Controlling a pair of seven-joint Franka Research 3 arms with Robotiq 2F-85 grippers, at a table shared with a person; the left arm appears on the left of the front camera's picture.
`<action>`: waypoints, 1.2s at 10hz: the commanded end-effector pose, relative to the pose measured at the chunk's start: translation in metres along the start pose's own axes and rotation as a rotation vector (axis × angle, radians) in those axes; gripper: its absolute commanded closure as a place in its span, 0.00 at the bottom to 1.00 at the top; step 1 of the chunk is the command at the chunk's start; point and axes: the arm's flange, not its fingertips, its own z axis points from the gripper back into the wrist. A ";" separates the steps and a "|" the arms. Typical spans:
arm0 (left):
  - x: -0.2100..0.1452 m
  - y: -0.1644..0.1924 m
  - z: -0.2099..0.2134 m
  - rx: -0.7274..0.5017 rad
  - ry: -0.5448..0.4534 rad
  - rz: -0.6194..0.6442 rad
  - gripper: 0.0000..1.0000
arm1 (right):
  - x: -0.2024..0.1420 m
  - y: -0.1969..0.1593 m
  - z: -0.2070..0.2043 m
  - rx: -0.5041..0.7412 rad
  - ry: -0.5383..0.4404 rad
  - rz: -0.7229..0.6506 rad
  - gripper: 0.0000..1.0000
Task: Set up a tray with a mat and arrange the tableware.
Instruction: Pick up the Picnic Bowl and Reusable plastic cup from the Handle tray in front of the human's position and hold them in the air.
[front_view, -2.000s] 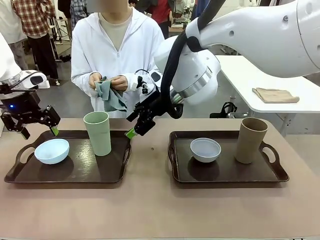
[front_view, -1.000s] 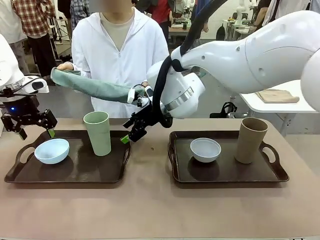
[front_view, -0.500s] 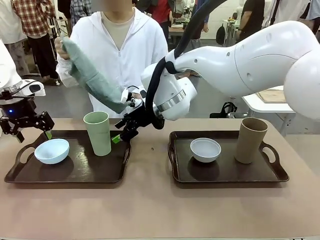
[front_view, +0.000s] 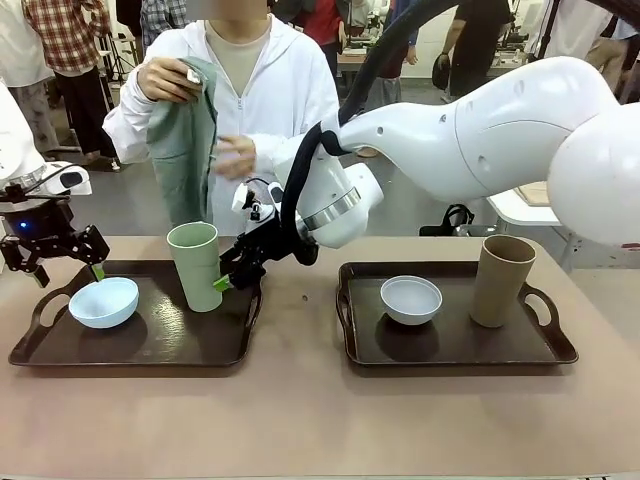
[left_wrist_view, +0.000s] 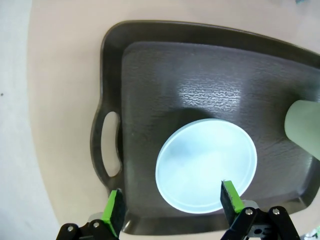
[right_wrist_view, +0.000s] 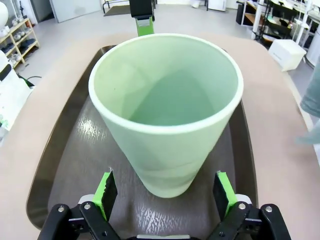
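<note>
Step in hand: the right hand (right_wrist_view: 164, 177) is reaching across to the light green tumbler (right_wrist_view: 167, 100), jaws standing wide with the tumbler's lower wall between them, not pinching yet. The left hand (left_wrist_view: 171, 192), equally wide, is hovering over the pale blue bowl (left_wrist_view: 206, 165).
Where things are sitting: both pieces are on the left tray (front_view: 160, 338). The greyish white bowl (front_view: 411, 298) and tan tumbler (front_view: 500, 280) are on the right tray (front_view: 450, 350).
Mat: a person is holding up a green cloth (front_view: 185, 150) behind the left tray.
Doing it well: probably by closing squarely and low on the tumbler, then lifting straight up to avoid tipping it.
Count: two trays, two bowls, two tumblers, one cloth.
</note>
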 end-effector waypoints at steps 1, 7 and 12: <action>0.007 -0.001 -0.002 0.008 -0.002 0.028 0.00 | 0.004 -0.004 -0.011 -0.010 -0.028 0.005 0.00; 0.010 0.002 -0.011 0.026 0.010 0.047 0.00 | 0.014 -0.013 -0.038 0.014 -0.041 0.008 0.00; 0.016 0.004 -0.030 0.049 0.076 0.054 0.00 | 0.015 -0.019 -0.049 0.030 -0.079 -0.016 0.00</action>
